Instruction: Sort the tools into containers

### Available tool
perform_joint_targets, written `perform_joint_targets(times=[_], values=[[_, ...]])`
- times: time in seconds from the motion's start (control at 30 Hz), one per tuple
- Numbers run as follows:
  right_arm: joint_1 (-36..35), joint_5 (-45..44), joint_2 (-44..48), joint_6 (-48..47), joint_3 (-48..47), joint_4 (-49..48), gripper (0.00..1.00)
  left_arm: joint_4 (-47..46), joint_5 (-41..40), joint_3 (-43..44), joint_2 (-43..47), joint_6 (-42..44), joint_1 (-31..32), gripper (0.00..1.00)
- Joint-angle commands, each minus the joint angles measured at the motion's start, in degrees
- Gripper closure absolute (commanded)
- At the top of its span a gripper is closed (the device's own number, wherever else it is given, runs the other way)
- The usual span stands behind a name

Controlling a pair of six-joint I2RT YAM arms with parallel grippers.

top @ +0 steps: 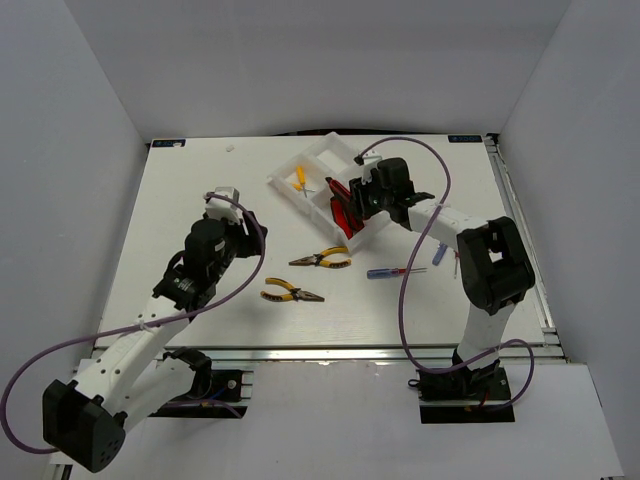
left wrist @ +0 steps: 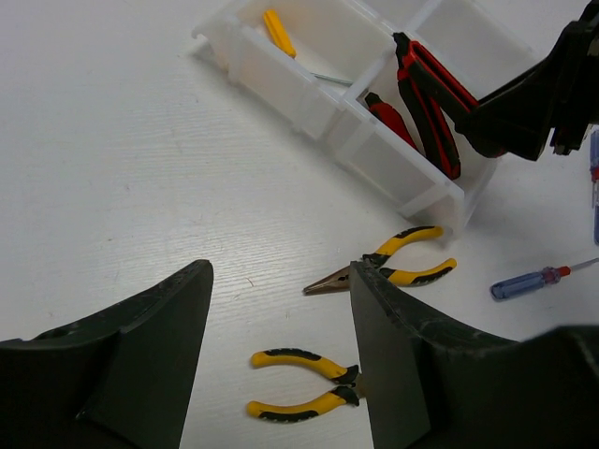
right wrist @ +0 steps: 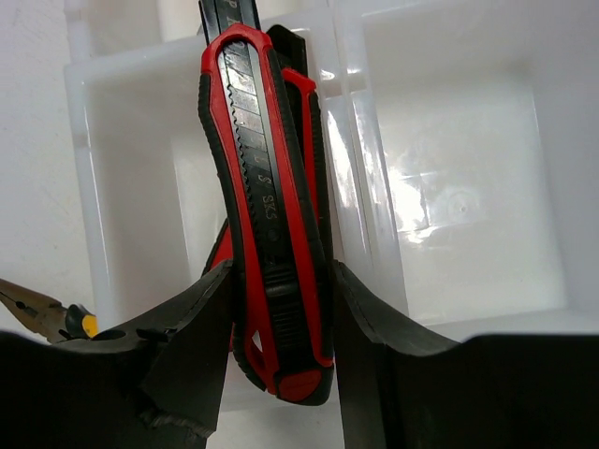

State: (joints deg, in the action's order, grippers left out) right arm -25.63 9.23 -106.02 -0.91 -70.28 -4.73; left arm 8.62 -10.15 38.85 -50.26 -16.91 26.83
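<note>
Your red-and-black utility knife (right wrist: pixel 271 215) is clamped between the fingers of the right gripper (right wrist: pixel 281 271), which are closed narrowly on its sides near the butt end. It is held slantwise over the white four-compartment plastic tray (top: pixel 318 148), its far end up over a divider. On the segmented steel blade you can read "SK5". The letters further along the blade are cut off by the frame edge and can't be read.

A second red-and-black knife (left wrist: pixel 388 117) lies in a compartment on the tray's near side, just beside the held one. In the neighbouring compartment you'll see a small yellow-handled tool (left wrist: pixel 278 31) lying flat.

Outside the tray, on the white table (top: pixel 200 170), two tools rest near its front wall. One is a pair of yellow-and-black-handled long-nose pliers (left wrist: pixel 393 265). The other is a thin blue-handled screwdriver with a red collar (left wrist: pixel 524 282), off to its right. A second pair of yellow-handled pliers (left wrist: pixel 299 383) lies nearer you.

Your left gripper (left wrist: pixel 281 281) hangs above the table with its jaws wide and nothing between them.
</note>
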Motion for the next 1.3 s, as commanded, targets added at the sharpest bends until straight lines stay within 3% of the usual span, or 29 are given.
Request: perform_joint_targets(times=[0.0, 0.23, 0.5, 0.73, 0.77, 0.83, 0.93, 1.0, 1.07, 1.17, 1.2, 1.23, 1.27], values=[[0.1, 1.5, 0.5, 0.6, -2.8, -3.0, 0.83, -0.4, 2.2, 1.7, -0.4, 0.1, -0.1, 0.29], [-0.1, 4.5, -0.3, 4.9, -4.0, -1.5, 0.79, -0.4, 2.5, 1.7, -0.4, 0.1, -0.1, 0.29], [-0.4, 4.7, -1.3, 5.0, -3.8, -1.2, 0.48, -0.4, 2.9, 1.7, -0.4, 0.0, -0.2, 0.29], [-0.5, 5.7, -0.1, 4.9, -3.9, -0.6, 0.44, -0.5, 3.3, 1.6, -0.4, 0.0, -0.2, 0.29], [-0.5, 5.7, 0.2, 4.8, -3.9, -0.5, 0.37, -0.6, 3.3, 1.6, -0.5, 0.0, -0.1, 0.29], [-0.4, 6.7, 1.5, 4.4, -3.8, 0.1, 0.36, -0.7, 3.6, 1.5, -0.5, -0.1, -0.2, 0.29], [-0.2, 10.0, 5.1, -0.9, -3.7, 2.0, 0.25, -0.8, 4.4, 1.6, -1.1, -0.1, -0.2, 0.29], [0.2, 14.6, 9.8, -8.4, -2.0, 3.9, 0.11, -0.9, 5.4, 1.6, -1.7, -0.2, -0.1, 0.30], [2.2, 26.1, 14.2, -14.1, 2.4, 4.5, 0.11, -1.1, 7.2, 1.7, -2.6, -0.2, -0.1, 0.33], [4.2, 39.9, 21.5, -28.0, 6.0, 10.0, 0.11, -1.6, 10.1, 1.8, -4.0, -0.4, -0.1, 0.57], [4.4, 42.1, 23.3, -32.8, 6.3, 18.5, 0.11, -1.9, 12.4, 1.9, -4.5, -0.6, -0.2, 0.69], [5.0, 45.0, 24.0, -43.1, 6.1, 23.8, 0.11, -2.4, 13.5, 2.0, -4.9, -0.6, -0.1, 0.90], [5.3, 46.6, 24.7, -48.6, 6.3, 28.2, 0.18, -2.7, 15.4, 2.1, -5.8, -0.7, -0.1, 0.98]])
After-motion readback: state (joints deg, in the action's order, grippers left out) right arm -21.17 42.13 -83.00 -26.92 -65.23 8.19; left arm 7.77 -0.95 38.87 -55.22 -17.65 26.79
